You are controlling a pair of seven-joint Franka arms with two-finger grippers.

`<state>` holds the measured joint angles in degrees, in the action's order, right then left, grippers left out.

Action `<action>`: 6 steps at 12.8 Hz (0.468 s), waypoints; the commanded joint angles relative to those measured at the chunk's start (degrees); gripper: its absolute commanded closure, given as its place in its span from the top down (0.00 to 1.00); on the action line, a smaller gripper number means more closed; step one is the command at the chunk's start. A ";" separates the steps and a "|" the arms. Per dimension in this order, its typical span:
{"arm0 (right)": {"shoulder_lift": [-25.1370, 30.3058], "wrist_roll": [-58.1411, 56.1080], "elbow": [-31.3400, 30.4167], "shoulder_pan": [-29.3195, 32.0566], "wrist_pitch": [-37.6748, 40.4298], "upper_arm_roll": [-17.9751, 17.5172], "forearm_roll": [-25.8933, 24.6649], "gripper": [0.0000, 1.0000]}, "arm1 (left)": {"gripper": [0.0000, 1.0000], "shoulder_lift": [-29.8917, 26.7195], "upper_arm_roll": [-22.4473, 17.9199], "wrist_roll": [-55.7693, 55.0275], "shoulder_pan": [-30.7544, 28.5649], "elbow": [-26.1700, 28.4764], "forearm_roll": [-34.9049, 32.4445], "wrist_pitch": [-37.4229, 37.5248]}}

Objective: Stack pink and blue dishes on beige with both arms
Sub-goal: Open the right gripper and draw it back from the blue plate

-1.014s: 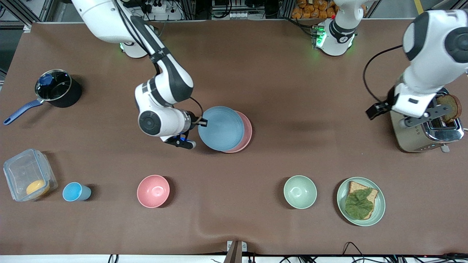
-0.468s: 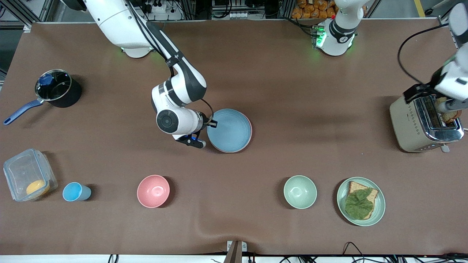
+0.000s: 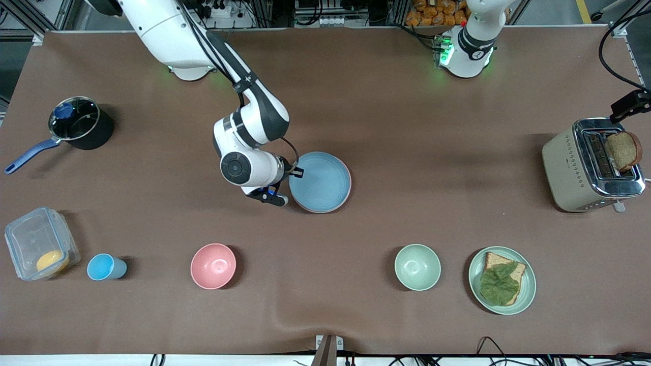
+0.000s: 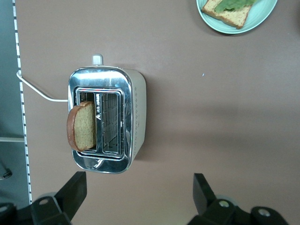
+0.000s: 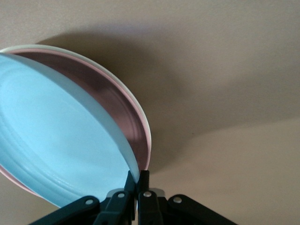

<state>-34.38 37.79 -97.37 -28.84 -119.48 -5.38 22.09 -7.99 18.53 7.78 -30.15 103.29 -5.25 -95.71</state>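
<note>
stack: blue plate (image 3: 320, 181) on pink plate (image 5: 123, 112) on beige plate (image 5: 93, 61), mid-counter | right gripper (image 5: 137, 180) fingers pinch blue rim, release left | left gripper (image 4: 136, 197) fingers spread empty above toaster (image 4: 110, 119), drawing up and away

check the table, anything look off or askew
The blue plate is not flat yet: the right gripper pinches its rim and holds that edge tilted above the pink plate, with the beige plate at the bottom. A bread slice leans out of the toaster. The left gripper hangs open above it.
</note>
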 commanded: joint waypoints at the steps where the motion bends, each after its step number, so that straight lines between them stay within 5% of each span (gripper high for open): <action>1: -0.69 1.67 0.51 -1.57 -1.28 0.37 -0.91 0.00 | 1.00 3.95 -0.25 0.84 3.23 -6.51 2.70 2.72; 2: -0.87 3.23 0.69 -1.57 -1.28 0.46 -0.91 0.17 | 1.00 4.38 -3.56 0.14 9.52 -8.17 2.27 4.55; 3: -0.78 4.12 0.69 -1.48 -1.11 0.46 -0.99 0.66 | 1.00 5.35 -6.81 0.04 13.85 -9.15 2.27 4.57; 4: -0.52 4.13 0.69 -1.13 -0.50 0.46 -1.00 1.00 | 1.00 6.23 -9.10 0.13 16.59 -9.77 2.35 4.57; 6: 0.18 3.95 1.04 -0.25 2.13 0.81 -1.17 1.00 | 1.00 7.46 -16.03 0.30 23.78 -11.79 2.44 4.57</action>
<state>-34.85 40.24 -97.13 -29.67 -119.86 -4.96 22.08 -2.80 8.49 7.49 -11.94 95.30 -3.36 -92.95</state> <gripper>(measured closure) 0.529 0.000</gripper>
